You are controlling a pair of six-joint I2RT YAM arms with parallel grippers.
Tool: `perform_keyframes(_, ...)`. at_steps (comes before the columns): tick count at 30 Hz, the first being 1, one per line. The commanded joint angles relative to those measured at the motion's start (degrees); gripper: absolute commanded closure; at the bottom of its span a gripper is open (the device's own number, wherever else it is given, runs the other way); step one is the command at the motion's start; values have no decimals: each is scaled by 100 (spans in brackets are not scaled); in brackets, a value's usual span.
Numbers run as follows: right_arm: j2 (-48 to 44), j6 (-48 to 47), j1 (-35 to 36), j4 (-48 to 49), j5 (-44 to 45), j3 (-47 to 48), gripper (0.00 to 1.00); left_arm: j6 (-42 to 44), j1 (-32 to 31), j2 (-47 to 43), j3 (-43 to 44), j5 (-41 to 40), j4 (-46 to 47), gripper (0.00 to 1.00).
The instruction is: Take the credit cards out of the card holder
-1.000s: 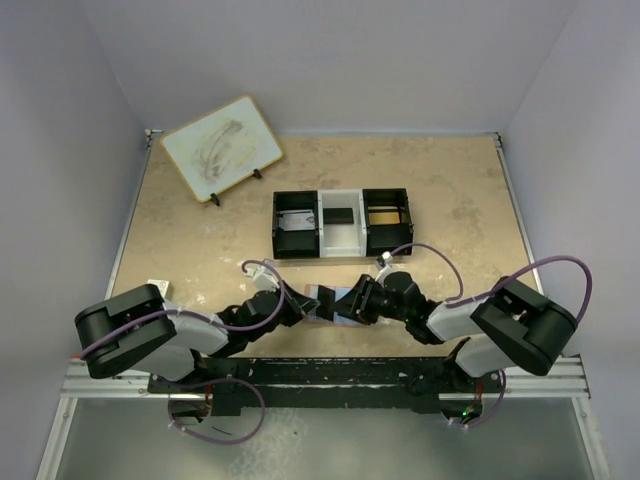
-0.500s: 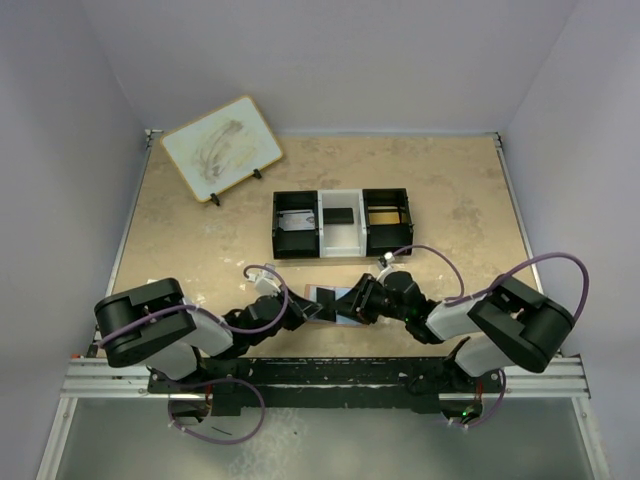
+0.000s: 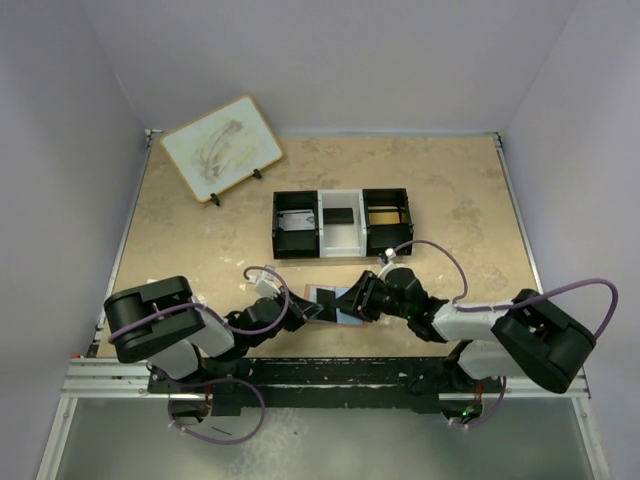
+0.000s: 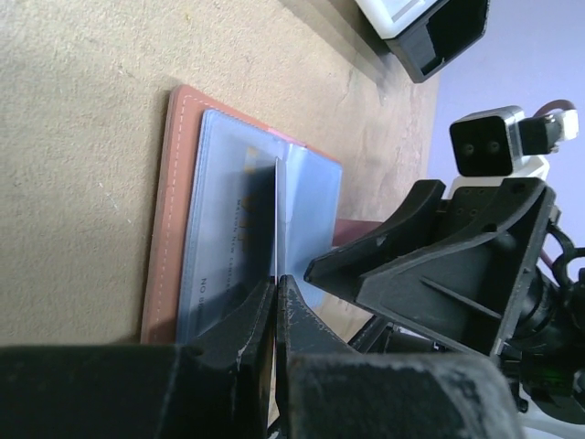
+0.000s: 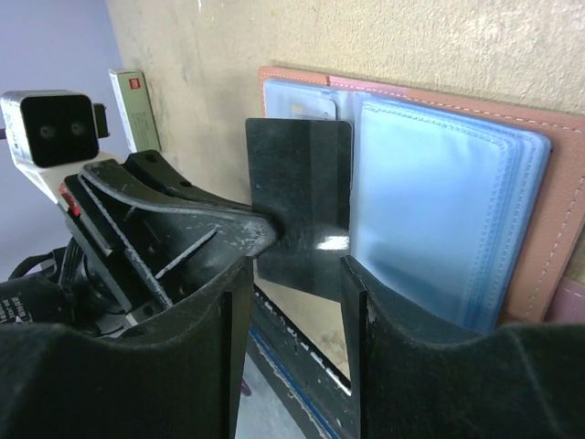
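Compared to a second back, both elbows have shifted right and more of the open card holder (image 3: 335,303) shows, reddish-brown with blue sleeves. The left gripper (image 4: 276,302) is clamped on 1 dark card (image 5: 302,197) standing on edge over the holder's left page, while the right gripper (image 5: 297,265) hangs jaws apart and empty at the holder's right side. Can't make out what's in the sleeves.

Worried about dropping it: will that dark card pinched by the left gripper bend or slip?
The dark card is probably stiff: pinched at one edge by the left gripper, it stands flat and unbowed. Its glossy face suggests it may slip. Being so thin, likely very light.
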Motion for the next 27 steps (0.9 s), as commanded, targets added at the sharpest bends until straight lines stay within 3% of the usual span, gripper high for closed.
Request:
perform_keyframes(1,-147,-254,-15,-341,118,256,54,-77,-30,310,-30,30,920,100)
perform_keyframes(15,361,-101,-20,273,-162,144,53,-100,-199,1094,-46,-14,2272,100)
perform_keyframes(27,172,5,-137,508,-69,50,70,-432,-242,2283,-73,168,3724,100)
